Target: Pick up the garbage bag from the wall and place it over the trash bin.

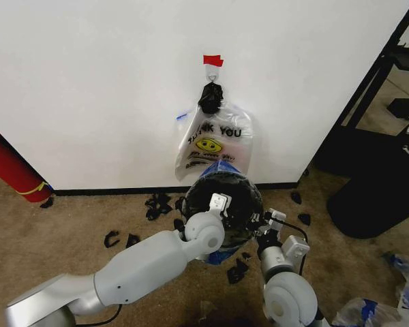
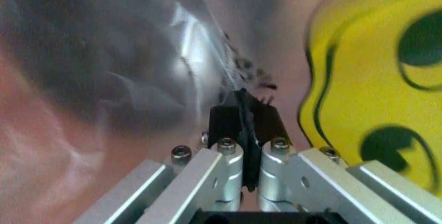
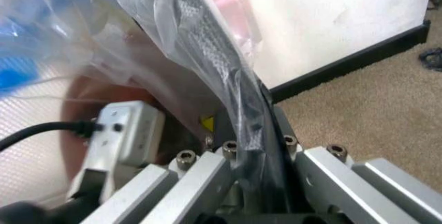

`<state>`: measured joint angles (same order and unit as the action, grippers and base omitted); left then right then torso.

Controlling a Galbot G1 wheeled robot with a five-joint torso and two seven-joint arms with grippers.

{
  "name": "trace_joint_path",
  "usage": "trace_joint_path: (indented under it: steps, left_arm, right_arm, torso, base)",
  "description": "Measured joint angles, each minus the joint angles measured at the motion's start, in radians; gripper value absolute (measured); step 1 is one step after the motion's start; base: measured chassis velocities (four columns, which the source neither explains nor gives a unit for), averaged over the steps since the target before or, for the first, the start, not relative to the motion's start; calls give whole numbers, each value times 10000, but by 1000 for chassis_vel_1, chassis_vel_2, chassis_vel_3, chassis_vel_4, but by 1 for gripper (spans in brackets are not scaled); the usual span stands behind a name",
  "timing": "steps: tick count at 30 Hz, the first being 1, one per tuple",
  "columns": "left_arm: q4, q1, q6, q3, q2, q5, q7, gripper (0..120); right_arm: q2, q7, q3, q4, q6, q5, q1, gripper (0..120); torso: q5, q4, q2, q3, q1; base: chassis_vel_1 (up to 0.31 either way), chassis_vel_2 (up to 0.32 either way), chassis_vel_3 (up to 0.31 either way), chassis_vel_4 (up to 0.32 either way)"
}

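both arms at bin (image 1: 225, 197) under wall (image 1: 88, 82) | left gripper (image 2: 243, 125) pinched on garbage bag (image 3: 159, 43) film, over middle of bin's opening | right gripper (image 3: 252, 131) clamped on bag edge plus rim, right side | bag stretched across opening between my grippers | smiley bag (image 1: 215, 143) just behind

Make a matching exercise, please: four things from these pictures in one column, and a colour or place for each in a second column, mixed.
Column A:
1. trash bin
2. red tape
3. "THANK YOU" bag
4. left gripper

Column B:
a. on the wall, above the hook
b. fingers shut on thin plastic
c. on the carpet below the hanging bag
d. clear, with a yellow smiley

Pairs: 1-c, 2-a, 3-d, 4-b
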<state>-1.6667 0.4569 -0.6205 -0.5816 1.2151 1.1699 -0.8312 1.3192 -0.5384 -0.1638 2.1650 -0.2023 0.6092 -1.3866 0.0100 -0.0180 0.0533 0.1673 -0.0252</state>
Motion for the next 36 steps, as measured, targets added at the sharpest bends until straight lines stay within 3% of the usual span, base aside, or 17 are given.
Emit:
trace_joint_path:
  steps: [16,20,29,34,35,36]
  left_arm:
    - [1004,-232,178,-2,632,-119,71,0]
    - [897,-236,235,41,557,-192,73,0]
    - [-812,-19,488,213,-319,-690,276,0]
    - [-2508,385,618,350,-1296,-1007,796,0]
    - [-3289,822,818,670,-1891,-1068,1333,4]
    - [-3533,1026,996,826,-2082,-1141,1572,8]
  right_arm:
    - [152,-35,168,-29,-3,79,17,0]
    - [174,-56,134,-75,-3,84,46,0]
    - [220,-333,-209,-354,1,604,331,0]
    - [448,-779,-298,-506,-130,1301,543,0]
    - [528,-893,-344,-581,-157,1510,636,0]
    - [557,-978,-393,-592,-177,1692,662,0]
  torso:
    - [-1,-1,0,0,0]
    - [0,0,0,0,0]
    - [1,0,0,0,0]
    - [1,0,0,0,0]
    - [3,0,0,0,0]
    - [2,1,0,0,0]
  base:
    - [0,0,0,0]
    - [0,0,0,0]
    - [0,0,0,0]
    - [0,0,0,0]
    - [0,0,0,0]
    - [0,0,0,0]
